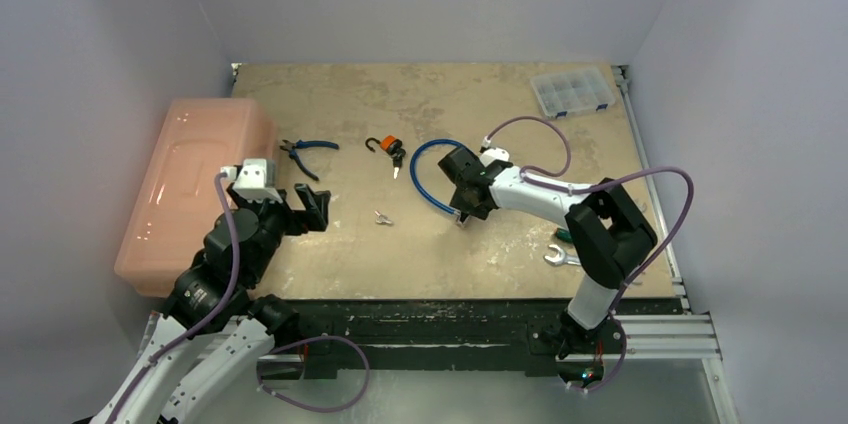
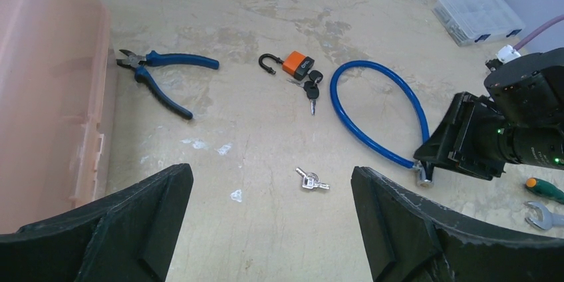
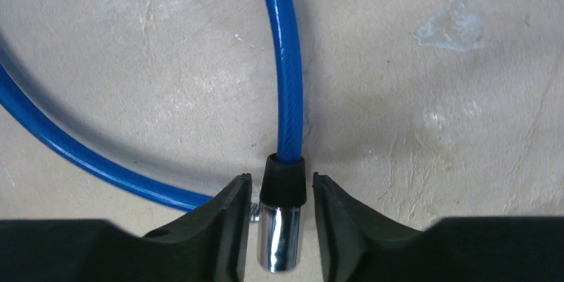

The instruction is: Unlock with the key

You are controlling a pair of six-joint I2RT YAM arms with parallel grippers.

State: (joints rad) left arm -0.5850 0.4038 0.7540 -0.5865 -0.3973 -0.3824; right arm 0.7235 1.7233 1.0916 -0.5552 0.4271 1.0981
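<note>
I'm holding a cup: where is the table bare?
Bare: the far strip between the pink bin and the parts box; also the near edge between the loose keys and the wrench. Crowded: the middle, with pliers, padlock, blue cable and the right pincer.

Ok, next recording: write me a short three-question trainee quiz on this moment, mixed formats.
1. True or false: the orange padlock lies with its shackle open.
2. What sits between the fingers of the right end effector? A) the loose keys B) the blue cable's metal end C) the pliers
3. Fill in: the left end effector is ___, holding nothing.
Key: 1 true; 2 B; 3 open.
</note>
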